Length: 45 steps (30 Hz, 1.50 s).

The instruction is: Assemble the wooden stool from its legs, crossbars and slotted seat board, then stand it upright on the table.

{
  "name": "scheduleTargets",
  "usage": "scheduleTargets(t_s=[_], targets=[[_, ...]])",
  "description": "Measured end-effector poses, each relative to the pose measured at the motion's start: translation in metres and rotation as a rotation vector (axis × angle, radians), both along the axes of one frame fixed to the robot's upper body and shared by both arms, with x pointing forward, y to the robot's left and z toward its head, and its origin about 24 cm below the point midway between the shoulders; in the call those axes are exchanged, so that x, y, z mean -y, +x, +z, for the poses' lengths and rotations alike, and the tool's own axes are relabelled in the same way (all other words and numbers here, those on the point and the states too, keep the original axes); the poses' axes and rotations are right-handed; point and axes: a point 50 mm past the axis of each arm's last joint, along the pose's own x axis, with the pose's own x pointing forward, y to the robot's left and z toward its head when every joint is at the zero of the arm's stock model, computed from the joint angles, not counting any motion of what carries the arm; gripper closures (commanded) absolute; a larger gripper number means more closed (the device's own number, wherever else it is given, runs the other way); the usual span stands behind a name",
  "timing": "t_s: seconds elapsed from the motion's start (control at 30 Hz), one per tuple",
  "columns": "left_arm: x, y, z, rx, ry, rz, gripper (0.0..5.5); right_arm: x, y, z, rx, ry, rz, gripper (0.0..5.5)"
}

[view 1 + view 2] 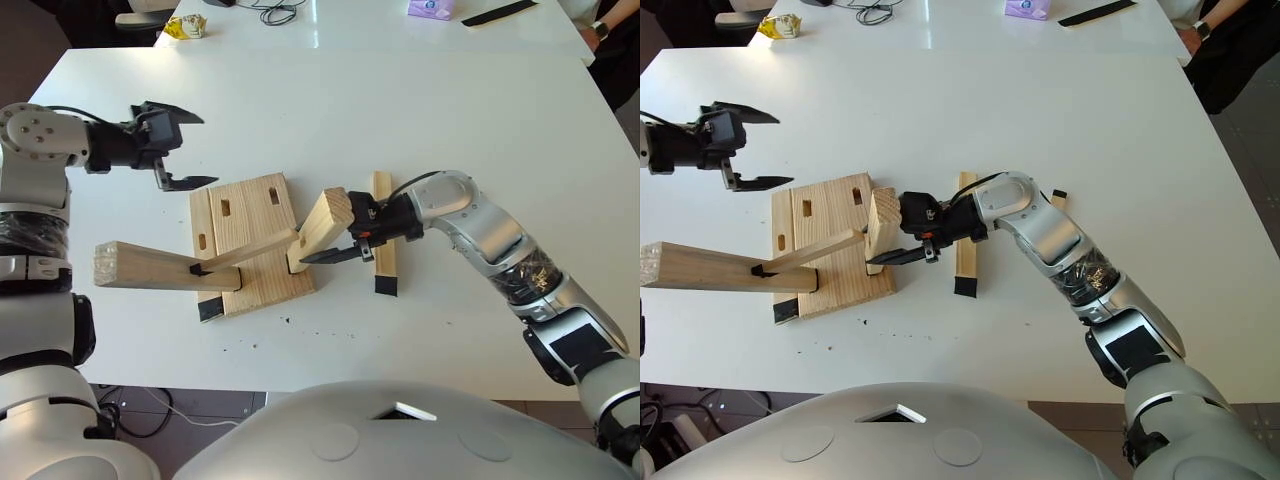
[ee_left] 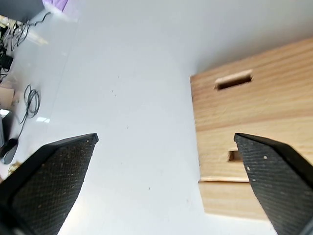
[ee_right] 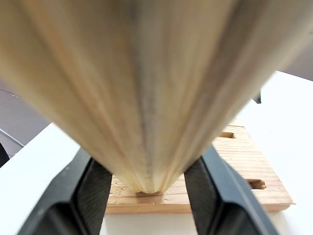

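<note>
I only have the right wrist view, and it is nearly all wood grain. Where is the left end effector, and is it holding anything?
Observer: The left end effector is open and holds nothing. It hangs over the table by the seat board's far left corner.
Operator: Where is the other leg?
Observer: The second leg sticks out past the board's left edge. A crossbar runs from it toward the foot of the gripped leg in your right end effector. I cannot tell whether the joints are seated.
Operator: Any loose parts?
Observer: Two wooden bars with black ends lie flat on the table, right of the board, under your right arm, and a third lies along the board's left edge.
</note>
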Motion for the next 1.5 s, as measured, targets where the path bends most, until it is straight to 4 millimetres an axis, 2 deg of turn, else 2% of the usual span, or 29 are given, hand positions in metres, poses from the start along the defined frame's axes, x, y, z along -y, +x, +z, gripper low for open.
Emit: scheduleTargets(t_s=[0.2,0.37,0.6,0.73,0.83,0.97,1.13,1.3,1.5], targets=[[-0.004,0.0,-0.002,0.041,-0.002,0.024,0.33,0.008,-0.001,0.003,0.019,-0.02,-0.009,3.46],[-0.006,-0.008,-0.012,0.047,-0.03,0.047,0.33,0.027,-0.001,0.008,0.046,-0.063,-0.03,3.46],[-0.002,-0.013,-0.012,0.086,-0.058,0.058,0.33,0.046,0.0,0.015,0.067,-0.113,-0.046,3.46],[0.001,-0.011,-0.003,0.147,-0.095,0.091,0.33,0.05,0.0,0.017,0.071,-0.128,-0.054,3.46],[0.016,-0.002,0.012,0.183,-0.243,0.099,0.33,0.05,0.001,0.017,0.073,-0.128,-0.053,3.46],[0.048,0.005,0.045,0.213,-0.426,0.019,0.33,0.05,0.001,0.017,0.073,-0.128,-0.053,3.46],[0.09,-0.005,0.074,0.17,-0.537,-0.161,0.33,0.05,0.001,0.017,0.07,-0.125,-0.057,3.46],[0.124,-0.023,0.089,0.073,-0.597,-0.332,0.33,0.05,0.001,0.015,0.066,-0.119,-0.067,3.46],[0.136,-0.037,0.091,-0.041,-0.59,-0.432,0.33,0.05,0.001,0.014,0.061,-0.113,-0.073,3.46]])
